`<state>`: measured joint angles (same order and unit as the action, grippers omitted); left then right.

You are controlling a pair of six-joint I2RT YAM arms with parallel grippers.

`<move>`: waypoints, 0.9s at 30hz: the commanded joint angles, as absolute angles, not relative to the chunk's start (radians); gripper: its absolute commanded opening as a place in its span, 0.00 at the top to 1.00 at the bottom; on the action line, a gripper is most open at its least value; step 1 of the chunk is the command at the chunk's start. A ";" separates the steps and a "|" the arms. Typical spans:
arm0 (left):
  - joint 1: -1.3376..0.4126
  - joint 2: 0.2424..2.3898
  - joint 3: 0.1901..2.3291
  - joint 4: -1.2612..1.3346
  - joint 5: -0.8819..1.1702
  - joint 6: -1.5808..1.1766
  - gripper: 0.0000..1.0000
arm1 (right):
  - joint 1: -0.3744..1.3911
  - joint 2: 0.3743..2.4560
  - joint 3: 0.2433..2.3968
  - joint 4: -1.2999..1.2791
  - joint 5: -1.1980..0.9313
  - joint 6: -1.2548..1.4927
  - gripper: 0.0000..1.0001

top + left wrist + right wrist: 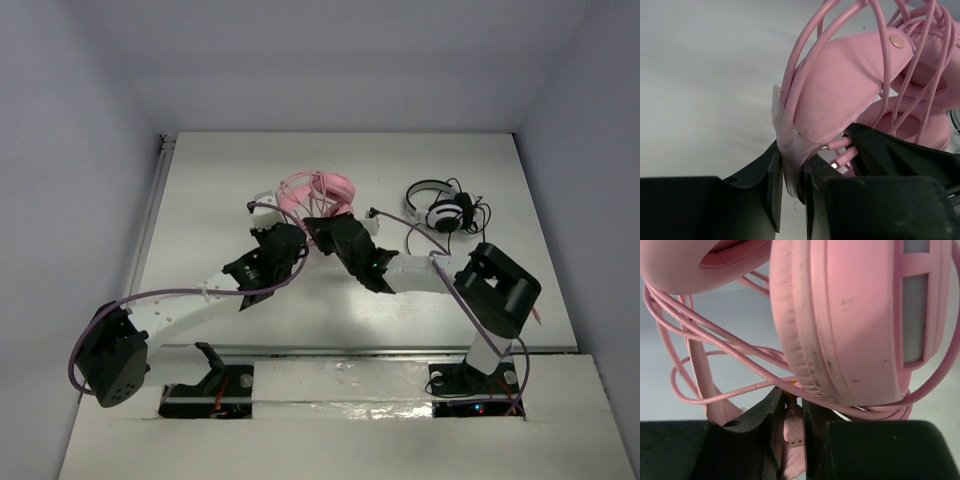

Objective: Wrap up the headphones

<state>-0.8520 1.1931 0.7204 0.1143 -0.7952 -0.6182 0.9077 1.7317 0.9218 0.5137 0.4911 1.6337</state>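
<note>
The pink headphones (318,188) are held up over the back middle of the table, with the thin pink cable (715,335) looped several times around them. My left gripper (290,230) is at their near left side. In the left wrist view it (792,175) is shut on the lower end of the pink headband (840,95), where a clear film covers the band. My right gripper (318,228) is at their near side, close to the left one. In the right wrist view it (794,422) is shut on the cable's USB plug (795,430), just under a pink ear cup (855,320).
Black-and-white headphones (445,208) with a thin black cable lie to the right of the pink ones. The right gripper's black body (900,155) shows close beside the left fingers. The table's walls stand at the back and both sides.
</note>
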 commanded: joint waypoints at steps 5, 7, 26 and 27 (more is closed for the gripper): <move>-0.916 1.209 0.882 0.112 -0.624 -0.595 1.00 | 0.890 1.721 0.987 0.529 0.517 1.505 0.80; -0.905 1.226 0.903 0.103 -0.629 -0.581 1.00 | 0.890 1.694 0.967 0.509 0.503 1.465 0.74; -0.706 1.476 1.049 0.038 -0.368 -0.584 1.00 | 0.899 1.517 0.900 0.275 0.396 1.259 0.40; -0.706 1.483 1.048 0.043 -0.344 -0.583 1.00 | 0.899 1.523 0.908 0.275 0.379 1.252 0.40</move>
